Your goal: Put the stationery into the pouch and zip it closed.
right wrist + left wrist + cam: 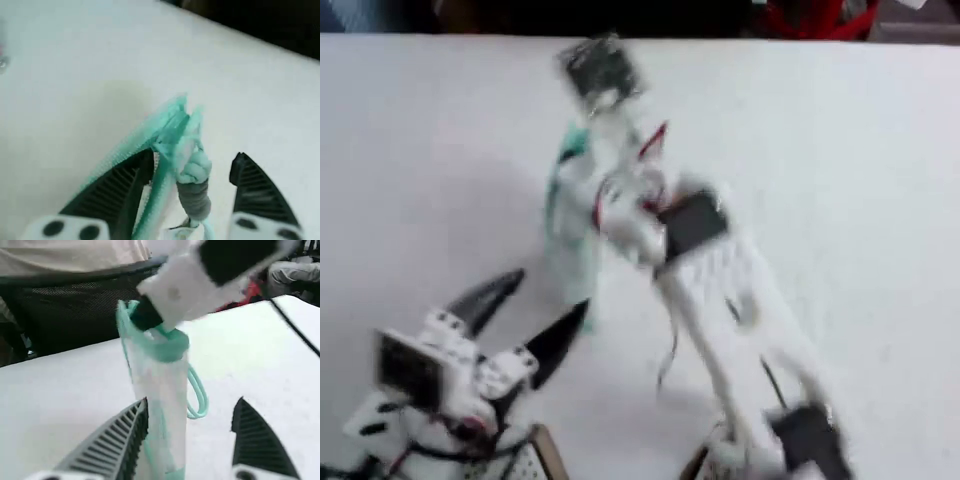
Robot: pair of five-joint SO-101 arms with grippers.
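Left gripper (pixel 193 402): nearest, at the near left of the table; its two black fingers are spread wide and grip nothing
Gap to pouch: in the left wrist view the pouch rises just beyond the spread fingers, closer to the left one; whether it touches that finger cannot be told
Pouch (pixel 157 385): stands upright on the table, left of centre; clear walls with a mint-green rim; what lies inside is too blurred to tell
Loop (pixel 199 395): a mint-green cord loop hangs from the pouch's right side, below the rim
Pouch mouth: the green zip edge is at the top, and in the left wrist view it looks parted where a dark fingertip enters it
Right gripper (pixel 195 155): above the pouch's top, on the arm that reaches in from the near right; fingers spread wide, with the green zip edge lying between them and close against one finger
Zip pull (pixel 195 195): a grey tab with a green knot, between the right gripper's fingers and touching neither
Table (pixel 840 150): white, running on behind the pouch
Chair (pixel 60 315): black mesh back beyond the far edge
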